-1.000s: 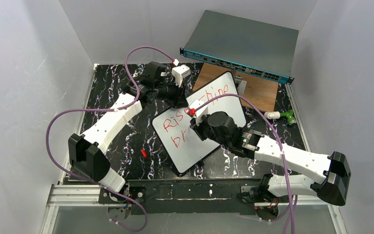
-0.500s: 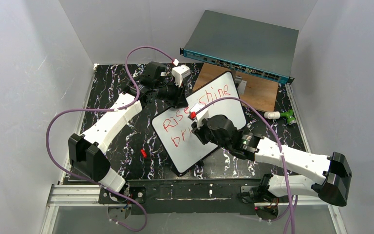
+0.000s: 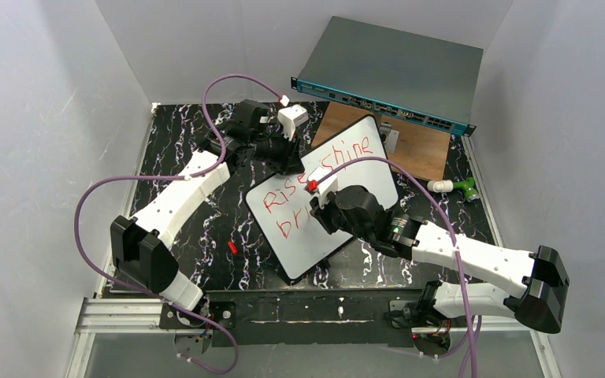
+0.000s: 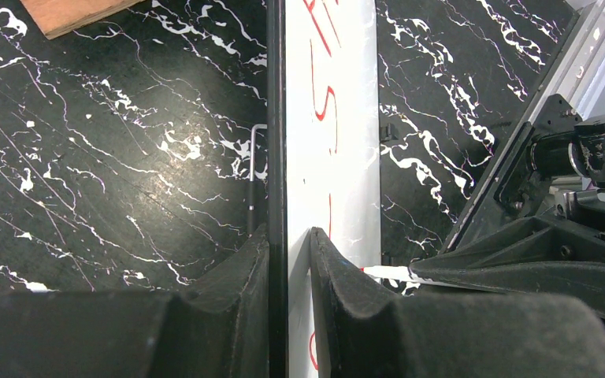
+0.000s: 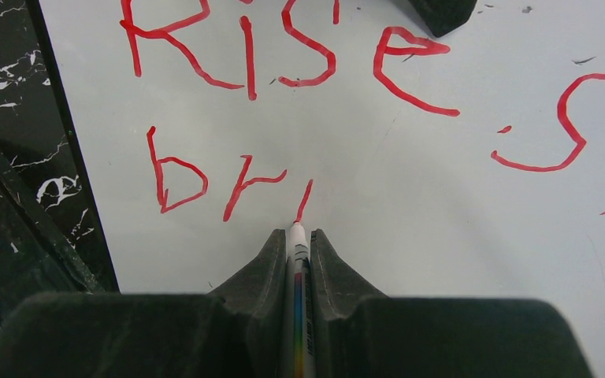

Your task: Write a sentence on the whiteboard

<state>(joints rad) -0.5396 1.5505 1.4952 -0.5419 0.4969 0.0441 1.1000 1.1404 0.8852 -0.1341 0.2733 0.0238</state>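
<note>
Black marble table (image 3: 165,142): whiteboard (image 3: 303,244) mid-table, left gripper (image 4: 289,240) clamped on its edge. Right gripper (image 5: 297,240) pinches marker (image 5: 298,264), tip at "bri" of sentence (image 5: 249,59). Grey box (image 3: 394,71) and wooden board (image 3: 429,153) behind; right arm partly hides line two.

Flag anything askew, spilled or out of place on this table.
The glossy white rectangular whiteboard sits skewed, diagonal to the black marbled table's edges, its far corner overlapping the brown wooden board in the top view. A small red piece, perhaps a marker cap, lies loose left of it. Nothing looks spilled or broken.
</note>
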